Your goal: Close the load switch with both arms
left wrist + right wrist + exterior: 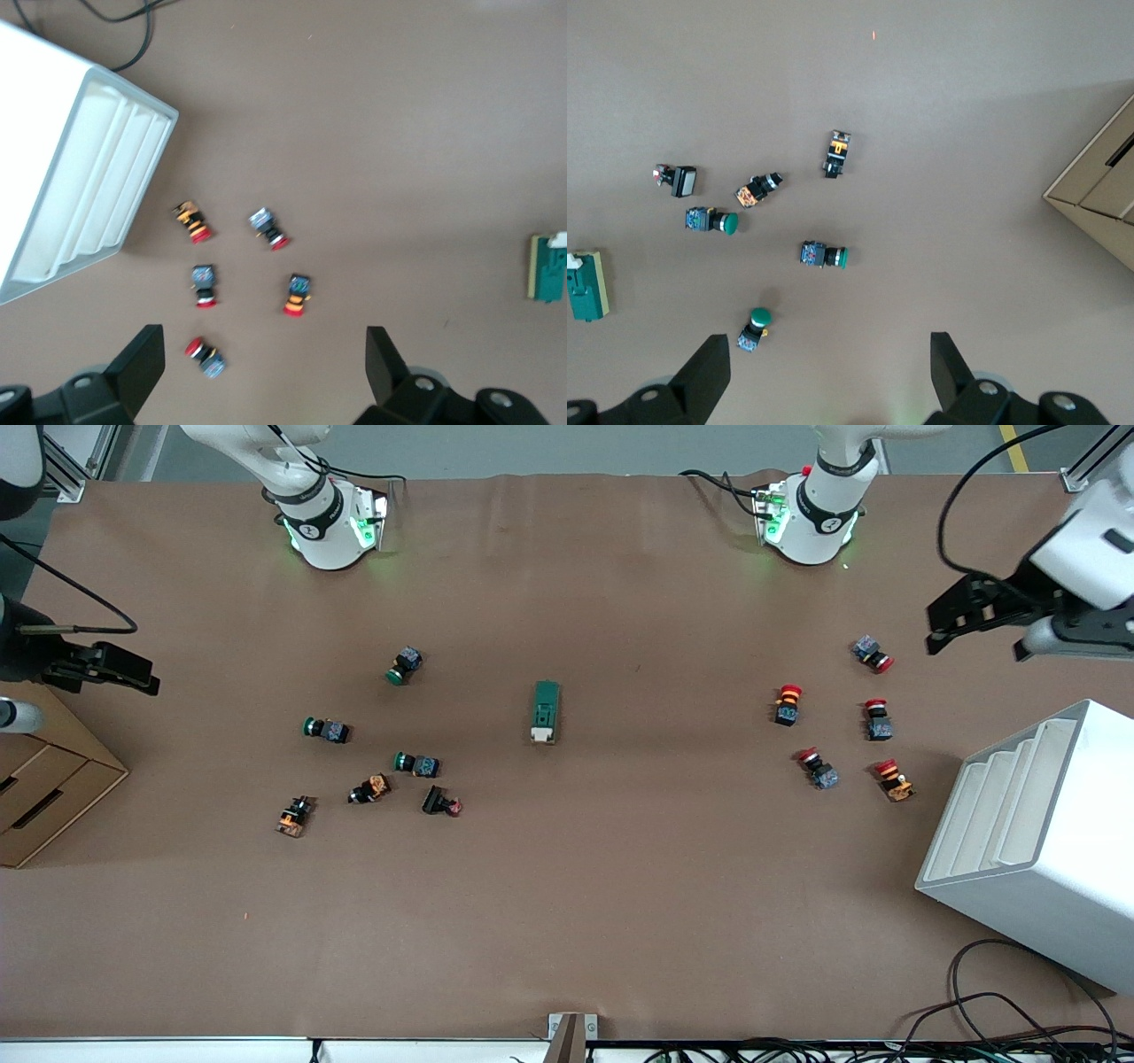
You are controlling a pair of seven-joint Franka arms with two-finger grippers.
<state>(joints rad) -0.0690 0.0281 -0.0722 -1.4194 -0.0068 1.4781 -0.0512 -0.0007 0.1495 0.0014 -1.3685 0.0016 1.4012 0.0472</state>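
Observation:
The load switch (546, 711), a dark-green block with a white end piece, lies alone mid-table, its white end toward the front camera. It also shows at the edge of the left wrist view (549, 266) and of the right wrist view (586, 285). My left gripper (932, 631) hangs open and empty, high over the left arm's end of the table above the red push buttons; its fingers (146, 359) stand wide apart. My right gripper (146, 677) hangs open and empty over the right arm's end, fingers (709, 367) spread. Both are well away from the switch.
Several red-capped push buttons (787, 703) lie toward the left arm's end beside a white slotted rack (1036, 841). Green-capped and orange buttons (416, 763) lie toward the right arm's end near a cardboard box (44, 779). Cables (1001, 1010) trail near the front edge.

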